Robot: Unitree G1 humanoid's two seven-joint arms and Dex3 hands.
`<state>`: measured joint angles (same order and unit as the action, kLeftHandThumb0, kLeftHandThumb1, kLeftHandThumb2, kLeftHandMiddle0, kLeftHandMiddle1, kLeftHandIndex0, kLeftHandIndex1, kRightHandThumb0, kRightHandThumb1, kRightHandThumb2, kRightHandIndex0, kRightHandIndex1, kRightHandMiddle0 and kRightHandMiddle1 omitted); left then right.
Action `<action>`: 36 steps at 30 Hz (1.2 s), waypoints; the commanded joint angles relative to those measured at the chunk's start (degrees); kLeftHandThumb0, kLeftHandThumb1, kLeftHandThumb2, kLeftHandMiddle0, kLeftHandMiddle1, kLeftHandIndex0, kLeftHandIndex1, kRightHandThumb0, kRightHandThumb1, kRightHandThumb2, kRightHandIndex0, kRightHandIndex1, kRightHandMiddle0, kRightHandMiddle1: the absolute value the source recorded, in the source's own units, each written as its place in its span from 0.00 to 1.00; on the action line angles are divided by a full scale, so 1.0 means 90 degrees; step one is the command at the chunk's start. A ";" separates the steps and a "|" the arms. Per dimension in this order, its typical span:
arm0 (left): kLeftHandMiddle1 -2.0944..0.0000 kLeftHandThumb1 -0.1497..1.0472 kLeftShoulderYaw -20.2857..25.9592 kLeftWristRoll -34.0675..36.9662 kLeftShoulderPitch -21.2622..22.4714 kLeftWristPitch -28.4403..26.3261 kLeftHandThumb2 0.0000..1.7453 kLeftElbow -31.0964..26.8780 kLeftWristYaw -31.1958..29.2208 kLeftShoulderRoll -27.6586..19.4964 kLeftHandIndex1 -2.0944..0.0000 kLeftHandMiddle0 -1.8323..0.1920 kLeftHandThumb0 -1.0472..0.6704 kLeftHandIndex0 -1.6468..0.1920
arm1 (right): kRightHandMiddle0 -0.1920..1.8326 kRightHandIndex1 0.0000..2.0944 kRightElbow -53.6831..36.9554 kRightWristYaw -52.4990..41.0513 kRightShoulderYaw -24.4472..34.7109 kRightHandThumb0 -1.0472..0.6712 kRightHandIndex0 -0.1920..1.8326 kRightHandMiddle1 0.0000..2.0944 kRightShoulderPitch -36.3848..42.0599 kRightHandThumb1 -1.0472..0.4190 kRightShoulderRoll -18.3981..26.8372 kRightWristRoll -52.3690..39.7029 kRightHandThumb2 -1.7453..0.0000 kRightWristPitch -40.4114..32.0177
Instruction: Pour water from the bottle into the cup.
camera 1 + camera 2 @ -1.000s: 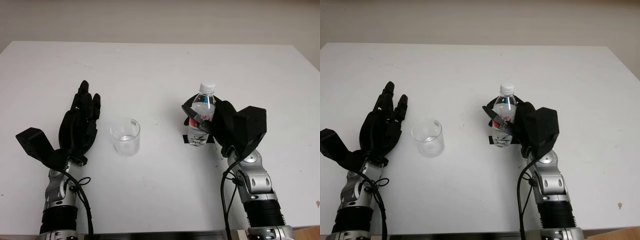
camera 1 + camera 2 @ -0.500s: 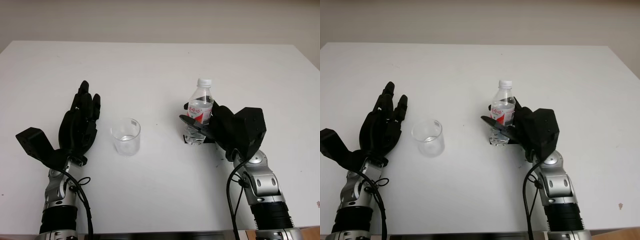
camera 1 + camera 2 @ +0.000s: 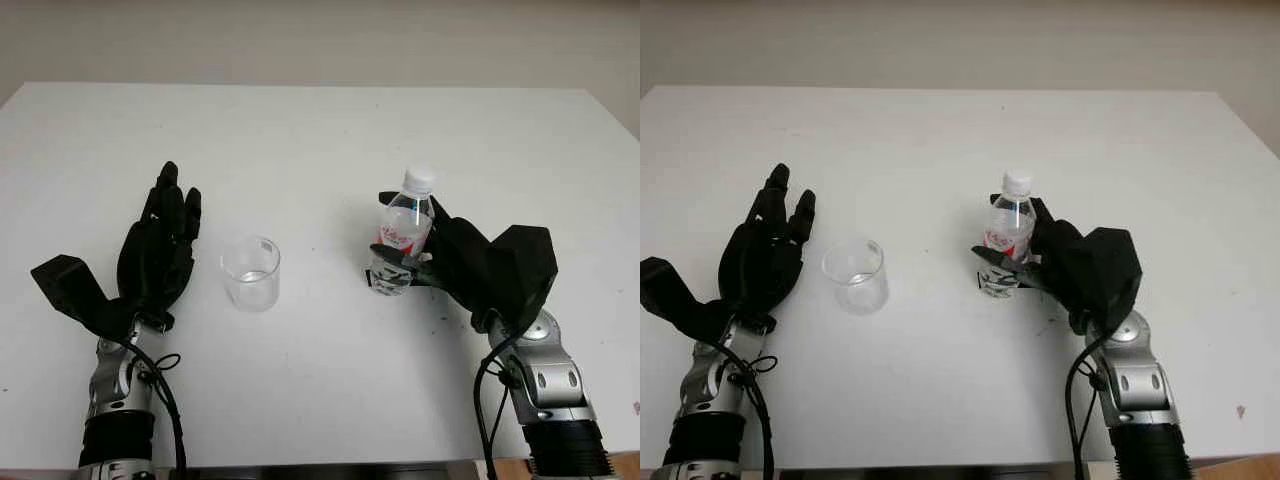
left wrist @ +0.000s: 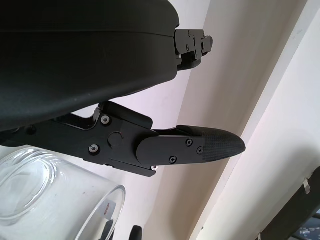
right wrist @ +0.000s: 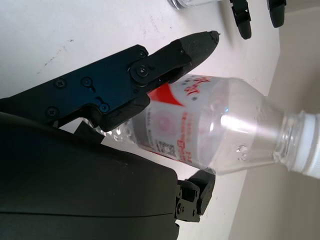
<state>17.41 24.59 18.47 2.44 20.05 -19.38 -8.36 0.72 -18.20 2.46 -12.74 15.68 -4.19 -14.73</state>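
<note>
The right hand's fingers [image 5: 150, 70] are opening round the lower half of the bottle [image 3: 403, 245], one across the red label and another behind it, and the grip is loosening on the body rather than the neck. The left hand [image 3: 160, 250] is open, holding nothing, near the table's left edge and just beside the cup.

The table [image 3: 320, 140] is white and carries everything. The right hand [image 3: 455, 262] sits toward the right edge, near the front. The bottle is right of the table's middle, tilted a little, its white cap on; whether its base touches the table I cannot tell. The cup [image 3: 251, 273] stands upright left of the middle, between the two hands, well apart from the bottle.

The bottle looks like thin clear plastic, light and partly filled, likely to dent and slip if squeezed; the labelled waist is the sound place to hold. The cup, clear and light, would tip easily if knocked.
</note>
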 commanded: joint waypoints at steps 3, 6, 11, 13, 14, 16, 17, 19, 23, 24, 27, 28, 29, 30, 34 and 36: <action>0.97 1.00 0.0039 0.0018 0.0085 -0.0012 0.21 0.0009 -0.0003 -0.0048 0.97 0.94 0.21 0.92 | 0.07 0.10 -0.0196 -0.0099 0.0035 0.20 0.03 0.13 0.0200 0.14 0.0106 -0.0019 0.97 0.0350; 0.98 1.00 0.0045 0.0052 0.0090 -0.0049 0.21 0.0002 -0.0015 -0.0040 0.97 0.95 0.21 0.93 | 0.02 0.02 -0.0187 -0.0299 -0.0008 0.17 0.00 0.07 0.0302 0.15 0.0200 -0.0009 0.97 0.0596; 0.97 1.00 0.0015 -0.0010 0.0091 0.0041 0.21 0.0039 -0.0028 -0.0028 0.97 0.94 0.21 0.93 | 0.00 0.00 -0.0109 -0.0463 -0.0122 0.11 0.00 0.00 0.0402 0.13 0.0237 0.0104 0.97 0.1029; 0.97 1.00 0.0012 -0.0010 0.0094 0.0074 0.21 0.0075 -0.0059 -0.0027 0.97 0.94 0.21 0.93 | 0.00 0.00 -0.0038 -0.0333 -0.0169 0.08 0.00 0.00 0.0426 0.12 0.0202 0.0264 0.96 0.1167; 0.97 1.00 0.0006 -0.0013 0.0092 0.0090 0.21 0.0085 -0.0077 -0.0028 0.98 0.94 0.21 0.93 | 0.00 0.00 0.0021 -0.0248 -0.0182 0.08 0.00 0.00 0.0434 0.12 0.0168 0.0330 0.96 0.1223; 0.98 1.00 0.0001 -0.0013 0.0084 0.0105 0.22 0.0087 -0.0091 -0.0025 0.98 0.95 0.21 0.94 | 0.00 0.00 0.0234 0.0038 -0.0252 0.06 0.00 0.00 0.0446 0.12 0.0120 0.0602 0.96 0.1571; 0.98 1.00 -0.0001 -0.0019 0.0079 0.0100 0.21 0.0079 -0.0078 -0.0024 0.98 0.95 0.21 0.94 | 0.00 0.00 0.0358 0.0232 -0.0295 0.04 0.00 0.00 0.0450 0.11 0.0097 0.0783 0.96 0.1772; 0.98 1.00 -0.0004 -0.0048 0.0068 0.0097 0.21 0.0060 -0.0027 -0.0020 0.98 0.95 0.20 0.93 | 0.00 0.00 0.0525 0.0629 -0.0395 0.02 0.00 0.00 0.0460 0.10 0.0060 0.1164 0.96 0.1953; 0.97 1.00 0.0009 -0.0020 0.0078 0.0100 0.21 0.0093 -0.0061 -0.0024 0.98 0.95 0.20 0.93 | 0.00 0.00 0.0956 0.1132 -0.0519 0.03 0.00 0.00 0.0467 0.10 -0.0050 0.1527 0.97 0.2460; 0.97 1.00 0.0013 -0.0010 0.0080 0.0089 0.21 0.0095 -0.0061 -0.0021 0.98 0.95 0.21 0.93 | 0.00 0.00 0.1095 0.1256 -0.0548 0.03 0.00 0.00 0.0456 0.09 -0.0082 0.1598 0.96 0.2660; 0.98 1.00 -0.0025 -0.0071 0.0080 0.0127 0.22 0.0099 -0.0061 -0.0031 0.98 0.95 0.20 0.94 | 0.00 0.00 0.1300 0.1551 -0.0616 0.03 0.00 0.00 0.0428 0.10 -0.0227 0.1727 0.97 0.2895; 0.97 1.00 -0.0031 -0.0082 0.0080 0.0134 0.22 0.0100 -0.0055 -0.0031 0.98 0.95 0.20 0.94 | 0.00 0.00 0.1338 0.1603 -0.0628 0.03 0.00 0.00 0.0419 0.09 -0.0256 0.1749 0.97 0.2926; 0.97 1.00 -0.0029 -0.0082 0.0084 0.0145 0.21 0.0108 -0.0057 -0.0028 0.98 0.95 0.20 0.94 | 0.00 0.00 0.1407 0.1684 -0.0641 0.03 0.00 0.00 0.0403 0.09 -0.0303 0.1774 0.97 0.2996; 0.97 1.00 -0.0020 -0.0069 0.0089 0.0150 0.21 0.0118 -0.0056 -0.0021 0.98 0.95 0.20 0.94 | 0.00 0.00 0.1458 0.1729 -0.0648 0.03 0.00 0.00 0.0390 0.09 -0.0346 0.1767 0.97 0.3042; 0.98 1.00 0.0009 -0.0008 0.0101 0.0096 0.20 0.0124 -0.0067 -0.0023 0.97 0.95 0.20 0.93 | 0.00 0.00 0.1641 0.1736 -0.0613 0.05 0.00 0.00 0.0336 0.11 -0.0469 0.1565 0.97 0.3267; 0.98 1.00 0.0022 0.0021 0.0094 0.0081 0.20 0.0116 -0.0079 -0.0026 0.98 0.95 0.21 0.94 | 0.00 0.00 0.1683 0.1708 -0.0603 0.05 0.00 0.00 0.0322 0.10 -0.0467 0.1505 0.97 0.3323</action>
<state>17.36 24.48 18.54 3.21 21.04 -19.71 -8.36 15.13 -2.66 -3.24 -9.25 11.76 9.68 14.10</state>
